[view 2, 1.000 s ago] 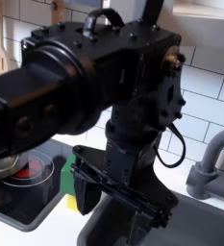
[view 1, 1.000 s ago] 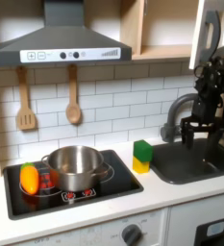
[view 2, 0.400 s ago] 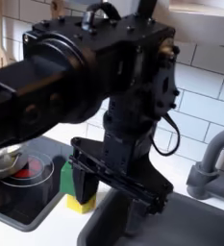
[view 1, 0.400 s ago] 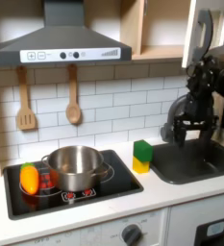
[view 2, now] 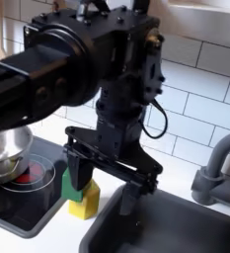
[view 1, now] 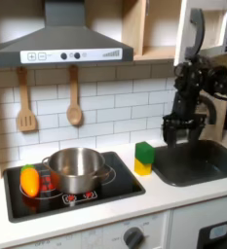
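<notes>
Gripper (view 1: 184,130) hangs above the left rim of the dark sink (view 1: 208,167) in the first exterior view, fingers spread wide and pointing down, nothing between them. In the second exterior view the same open fingers (view 2: 80,170) straddle a gap, one of them just in front of the sponge (view 2: 85,202).

The sponge (view 1: 144,158) stands on the white worktop between the stove (view 1: 125,185) and the sink's left edge, near the gripper and not touched by it. It is a small block, yellow with a green upper layer, likely soft and light.

As a judgement: a finger coming down a little off-centre could nudge such a light block over or push it into the basin, since it sits close to the sink's lip. The black arm also blocks much of the second exterior view, so alignment is hard to check there.

On the stove a shiny steel pot (view 1: 76,169) sits over a red burner, with a smooth orange toy vegetable (view 1: 29,180) beside it. Wooden utensils (view 1: 74,102) hang on the glossy white tile wall.
</notes>
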You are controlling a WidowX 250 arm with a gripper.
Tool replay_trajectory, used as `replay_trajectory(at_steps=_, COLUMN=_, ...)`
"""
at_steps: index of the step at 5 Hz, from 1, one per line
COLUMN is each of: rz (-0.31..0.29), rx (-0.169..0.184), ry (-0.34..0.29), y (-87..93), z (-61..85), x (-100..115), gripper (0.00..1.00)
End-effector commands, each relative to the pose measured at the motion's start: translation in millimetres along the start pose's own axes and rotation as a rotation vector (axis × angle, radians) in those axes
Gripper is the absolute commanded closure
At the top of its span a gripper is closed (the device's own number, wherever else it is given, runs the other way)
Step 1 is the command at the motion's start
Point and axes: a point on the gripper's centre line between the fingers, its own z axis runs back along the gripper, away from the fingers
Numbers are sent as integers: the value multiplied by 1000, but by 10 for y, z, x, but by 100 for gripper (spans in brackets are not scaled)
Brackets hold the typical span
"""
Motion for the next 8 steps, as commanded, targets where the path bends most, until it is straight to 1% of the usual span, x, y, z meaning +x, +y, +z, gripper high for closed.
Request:
replay_trajectory(at_steps=1, rz=22, rx=-7, ry=-5, y=184, z=-20, x=199, gripper=0)
replay_trajectory(at_steps=2, rz=23, rx=-10, ry=-8, y=259, z=-36, x=314, gripper=0)
replay_trajectory(at_steps=3, rz=26, rx=-24, ry=-6, y=297, z=-68, x=424, gripper=0)
replay_trajectory(at_steps=4, rz=25, rx=-32, ry=-10, y=307, z=-68, x=492, gripper=0)
replay_trajectory(at_steps=6, rz=23, rx=-50, ry=-4, y=226, z=-78, x=557, gripper=0)
replay_trajectory(at_steps=7, rz=36, rx=-56, ry=-1, y=207, z=-77, x=598, gripper=0)
replay_trajectory(at_steps=8, rz=55, rx=-53, ry=7, y=212, z=-81, x=678, gripper=0)
